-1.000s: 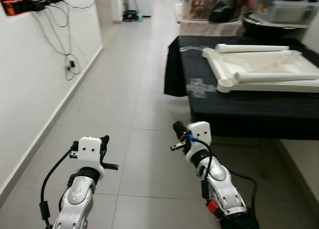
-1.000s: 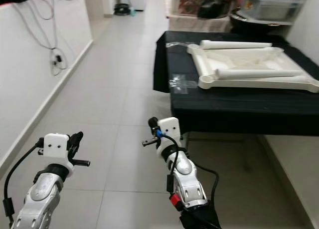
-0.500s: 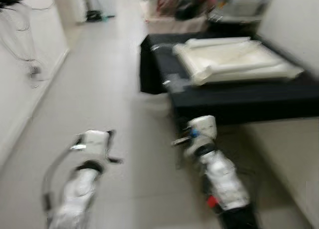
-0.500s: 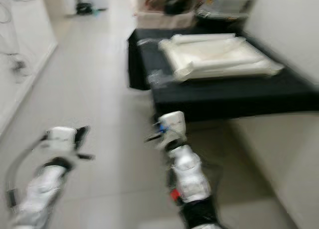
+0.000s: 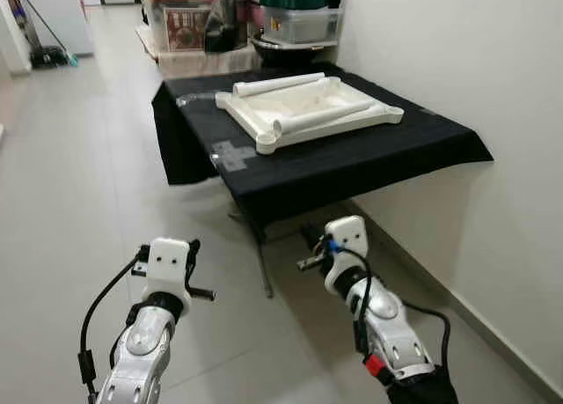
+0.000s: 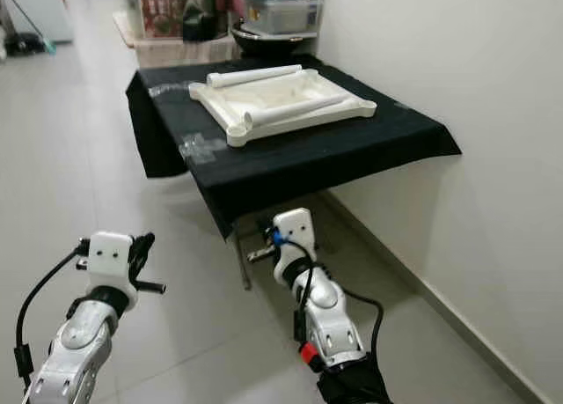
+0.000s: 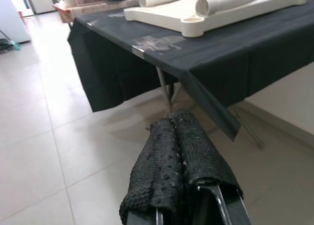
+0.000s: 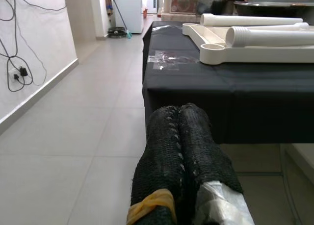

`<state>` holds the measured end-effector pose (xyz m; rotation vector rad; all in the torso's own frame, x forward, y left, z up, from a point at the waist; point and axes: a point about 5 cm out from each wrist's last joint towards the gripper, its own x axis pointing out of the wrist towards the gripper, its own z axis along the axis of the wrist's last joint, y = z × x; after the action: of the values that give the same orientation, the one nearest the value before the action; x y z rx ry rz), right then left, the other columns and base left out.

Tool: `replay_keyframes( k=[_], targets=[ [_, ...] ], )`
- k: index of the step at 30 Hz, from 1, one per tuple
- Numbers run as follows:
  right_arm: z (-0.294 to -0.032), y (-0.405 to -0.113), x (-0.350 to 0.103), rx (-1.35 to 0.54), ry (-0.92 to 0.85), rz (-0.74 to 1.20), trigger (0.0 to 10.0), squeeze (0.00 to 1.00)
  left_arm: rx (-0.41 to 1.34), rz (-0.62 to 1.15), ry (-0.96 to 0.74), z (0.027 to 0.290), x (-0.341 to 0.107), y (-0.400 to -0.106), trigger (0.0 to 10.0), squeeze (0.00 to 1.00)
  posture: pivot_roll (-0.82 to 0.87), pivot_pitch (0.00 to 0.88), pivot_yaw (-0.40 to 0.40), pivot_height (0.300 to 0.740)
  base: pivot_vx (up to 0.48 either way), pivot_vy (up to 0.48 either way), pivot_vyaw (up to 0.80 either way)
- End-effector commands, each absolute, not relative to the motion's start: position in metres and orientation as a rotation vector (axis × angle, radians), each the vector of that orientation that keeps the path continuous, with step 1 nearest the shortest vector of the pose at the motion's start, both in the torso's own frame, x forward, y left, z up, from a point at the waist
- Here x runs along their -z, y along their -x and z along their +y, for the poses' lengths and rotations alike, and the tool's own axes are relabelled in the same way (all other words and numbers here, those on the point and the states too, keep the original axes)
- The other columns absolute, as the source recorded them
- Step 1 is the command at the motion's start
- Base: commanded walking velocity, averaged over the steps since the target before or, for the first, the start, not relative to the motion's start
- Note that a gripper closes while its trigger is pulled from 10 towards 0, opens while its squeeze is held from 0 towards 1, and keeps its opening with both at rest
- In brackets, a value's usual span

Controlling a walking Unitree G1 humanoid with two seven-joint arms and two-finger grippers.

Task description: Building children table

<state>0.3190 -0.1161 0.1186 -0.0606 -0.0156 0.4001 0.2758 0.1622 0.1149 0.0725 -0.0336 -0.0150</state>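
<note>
A white children's table top (image 5: 308,112) lies upside down on a table draped in black cloth (image 5: 369,153). Two white tube legs rest on it, one along its far edge (image 5: 277,84) and one across its near side (image 5: 321,118). Both arms are held above table-top height over the tiled floor, short of the table. My left gripper (image 7: 171,119) is shut with nothing in it, and sits left of the table's near corner (image 5: 192,256). My right gripper (image 8: 179,110) is shut and empty too, just short of the cloth's front edge (image 5: 310,242).
A white wall (image 5: 457,61) runs close along the right of the table. Storage boxes and a green-lidded tub (image 5: 299,17) stand behind it. Tape patches (image 5: 233,153) mark the cloth's near corner. Open tiled floor (image 5: 70,184) stretches left, with a white appliance (image 5: 57,12) far back.
The camera has swung right: the black table now lies ahead at centre and the right wall has come into view. Both arms keep the same pose, grippers still shut.
</note>
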Motion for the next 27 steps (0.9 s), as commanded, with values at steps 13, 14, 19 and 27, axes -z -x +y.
replay_keyframes(
  k=[13,14,19,27],
  targets=[
    [-0.1132,-0.3199,-0.1201,-0.428,0.062,-0.013,10.0,0.0,0.012,-0.042,-0.045,0.164,-0.1178,-0.2741,10.0,0.0,-0.02,0.0,-0.011,0.74,0.049,0.0,0.0],
    [-0.1127,-0.3198,-0.1201,-0.428,0.062,-0.014,10.0,0.0,0.011,-0.037,-0.033,0.1647,-0.1175,-0.2744,10.0,0.0,-0.03,0.0,-0.009,0.74,0.337,0.0,0.0],
    [-0.1125,-0.3199,-0.1207,-0.43,0.062,-0.017,10.0,0.0,0.021,-0.045,-0.034,0.1644,-0.1196,-0.2756,10.0,0.0,-0.03,0.0,-0.008,0.74,0.34,0.0,0.0],
    [-0.1128,-0.3196,-0.1197,-0.433,0.064,-0.016,10.0,0.0,0.024,-0.042,-0.034,0.1627,-0.1191,-0.2766,10.0,0.0,-0.03,0.0,-0.014,0.74,0.327,0.0,0.0]
  ],
)
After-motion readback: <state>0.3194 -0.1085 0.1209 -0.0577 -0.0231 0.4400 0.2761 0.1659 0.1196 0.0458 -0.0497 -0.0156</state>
